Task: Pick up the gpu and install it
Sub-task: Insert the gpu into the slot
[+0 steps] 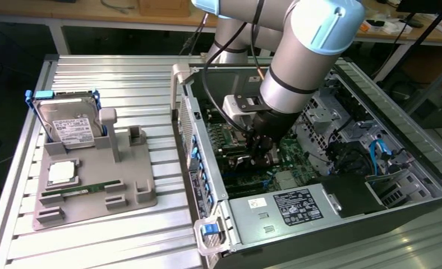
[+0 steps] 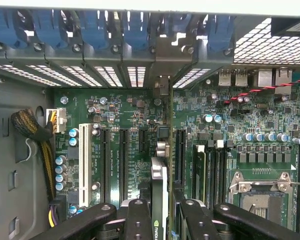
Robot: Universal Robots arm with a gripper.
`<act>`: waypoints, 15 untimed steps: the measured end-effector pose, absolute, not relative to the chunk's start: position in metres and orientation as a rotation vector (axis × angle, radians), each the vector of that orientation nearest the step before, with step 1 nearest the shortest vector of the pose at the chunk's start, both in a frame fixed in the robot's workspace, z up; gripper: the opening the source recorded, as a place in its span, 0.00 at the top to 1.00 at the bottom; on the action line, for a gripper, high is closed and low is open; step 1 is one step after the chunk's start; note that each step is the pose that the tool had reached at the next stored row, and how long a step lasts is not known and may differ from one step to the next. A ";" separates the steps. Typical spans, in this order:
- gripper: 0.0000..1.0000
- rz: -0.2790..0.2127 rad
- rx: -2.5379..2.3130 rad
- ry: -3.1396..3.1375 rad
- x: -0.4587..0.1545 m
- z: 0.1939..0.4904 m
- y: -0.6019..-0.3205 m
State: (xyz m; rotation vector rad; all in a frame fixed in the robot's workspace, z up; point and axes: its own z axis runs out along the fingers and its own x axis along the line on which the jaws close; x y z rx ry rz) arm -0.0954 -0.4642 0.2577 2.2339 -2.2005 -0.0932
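One gpu, seen edge-on and clamped between two fingers over the motherboard, inside the case at the exterior view's centre. One hard drive and one memory stick at its left. I can't see the card's full length.

The motherboard is green, crossed by black slots and one white slot. The gpu is dark with a silvery-grey metal edge and white lettering; the tool is black. Blue clips line the grey case wall. One cable is braided yellow and black, one wire twisted red and black. The arm is grey with pale-blue caps. The bench is ribbed silver. The hard drive is silver with a white label in a blue frame; the memory stick is green, its holder grey.
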 end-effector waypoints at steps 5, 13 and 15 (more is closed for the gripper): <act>0.73 -0.093 2.234 -2.200 -0.095 0.258 -0.464; 0.73 -0.082 2.239 -2.205 -0.098 0.258 -0.464; 0.73 -0.082 2.239 -2.205 -0.098 0.258 -0.464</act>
